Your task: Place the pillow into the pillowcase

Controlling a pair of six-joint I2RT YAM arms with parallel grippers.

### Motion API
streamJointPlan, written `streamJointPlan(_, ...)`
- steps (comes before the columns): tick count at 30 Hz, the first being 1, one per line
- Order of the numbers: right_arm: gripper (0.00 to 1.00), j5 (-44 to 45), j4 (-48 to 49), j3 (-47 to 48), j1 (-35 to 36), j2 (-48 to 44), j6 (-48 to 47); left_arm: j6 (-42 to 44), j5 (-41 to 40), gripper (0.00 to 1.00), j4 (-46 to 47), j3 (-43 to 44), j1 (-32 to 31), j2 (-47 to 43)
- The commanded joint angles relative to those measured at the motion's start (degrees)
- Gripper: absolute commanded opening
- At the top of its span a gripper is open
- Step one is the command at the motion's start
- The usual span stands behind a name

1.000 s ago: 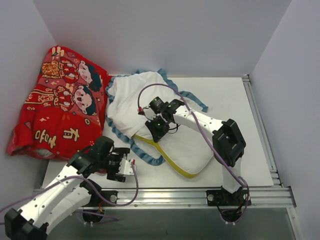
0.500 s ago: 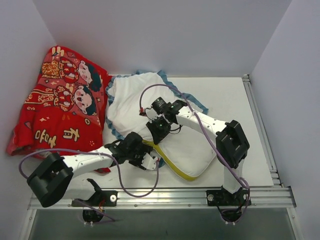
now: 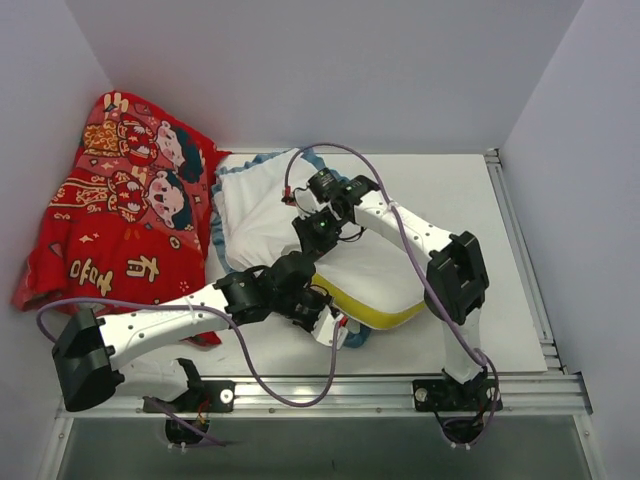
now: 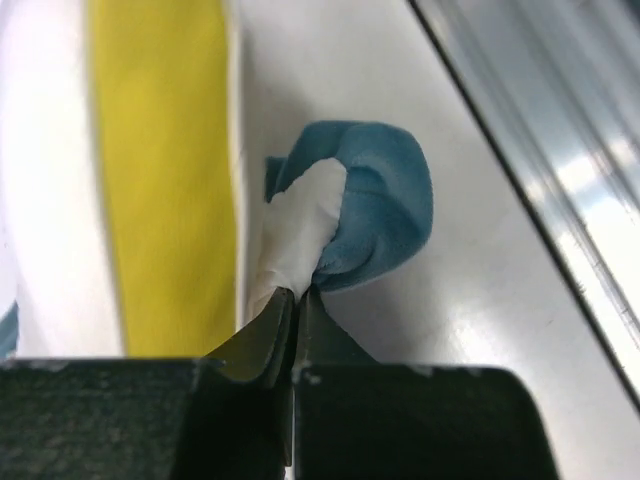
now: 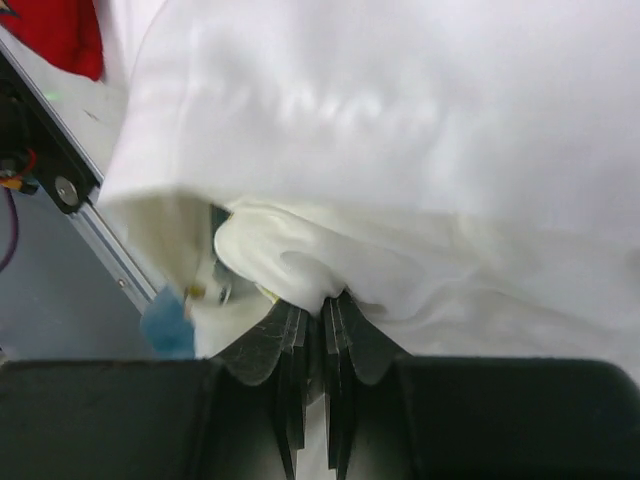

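Blue ruffled trim (image 4: 385, 205), bunched into a small knot with white cloth, is pinched tight between the fingers of the left claw (image 4: 296, 296), low in the middle of the left wrist view. That trim belongs to the pillowcase (image 3: 255, 205), whose white inside spreads across the upper middle of the overhead view. It lies just right of the red cartoon cloth (image 3: 120, 215) heaped in the upper left. Seen from overhead, the left claw (image 3: 330, 325) sits below centre at the near edge of the bedding, its arm stretched in from the lower left.

The pillow (image 3: 375, 280) lies in the centre of the overhead view. Its upper left end is tucked under the pillowcase's white cloth, and its yellow piping (image 3: 380, 318) curves along the lower edge. In the left wrist view the piping (image 4: 165, 170) runs down the left side, just beside the pinched trim. The white table (image 4: 470, 330) fills the right, and a metal rail (image 4: 560, 120) crosses the upper right corner.

The right claw (image 3: 318, 232) sits at centre, where pillow and pillowcase meet. Its own wrist view shows the right claw (image 5: 322, 300) clenched on a puffy cream-white fold, seemingly the pillow's, with a thinner white sheet draped across the top of the frame. 1 blue scrap shows at lower left.
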Motion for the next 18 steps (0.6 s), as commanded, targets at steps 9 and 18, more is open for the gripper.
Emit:
streamJointPlan(9,0.02,1.1,19.5,-12.9,-0.5,6.5,11.3,-13.6,9.7,0.39,-0.9,2.6,-5.1,-7.1)
streamJointPlan(18,0.60,-7.5,15.6,-17.0,-7.1,-12.7,14.1,-33.3,2.2,0.57,-19.1,14.2,15.7,-14.0)
